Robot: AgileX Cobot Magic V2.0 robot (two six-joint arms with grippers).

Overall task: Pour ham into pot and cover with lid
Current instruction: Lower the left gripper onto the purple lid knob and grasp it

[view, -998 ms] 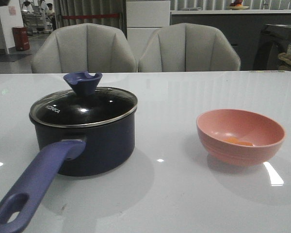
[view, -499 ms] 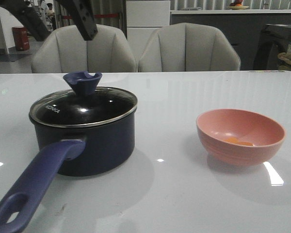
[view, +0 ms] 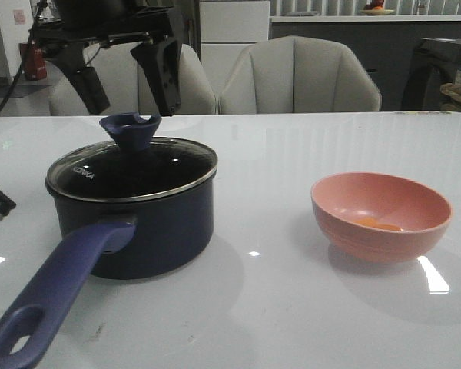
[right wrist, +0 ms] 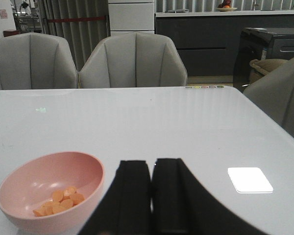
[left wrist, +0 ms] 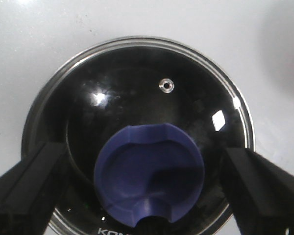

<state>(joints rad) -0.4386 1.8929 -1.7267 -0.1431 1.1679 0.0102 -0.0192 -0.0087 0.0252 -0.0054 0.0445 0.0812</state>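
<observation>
Ham (right wrist: 59, 200): small flat orange-yellow pieces, loose heap in the bottom of the pink bowl (view: 381, 215); bowl smooth, round, matte, sits on the table (view: 292, 307) at about 3 o'clock from the pot (view: 138, 223), well apart; pot dark navy, round, long purple-blue handle (view: 58, 296) with a hole at its end, running toward 7 o'clock; lid (view: 131, 169) seated on pot: glass, steel rim, small steam vent, blue-purple funnel knob (left wrist: 149, 181), white lettering near rim; left pincer (view: 131, 84) above the knob, black fingers spread wide either side, not touching; right pincer (right wrist: 152, 196) fingers pressed together, holding nothing, back on the near side, out of the front view; table white, glossy, shows light glare; grey padded chairs (view: 215, 77) at 12 o'clock.
</observation>
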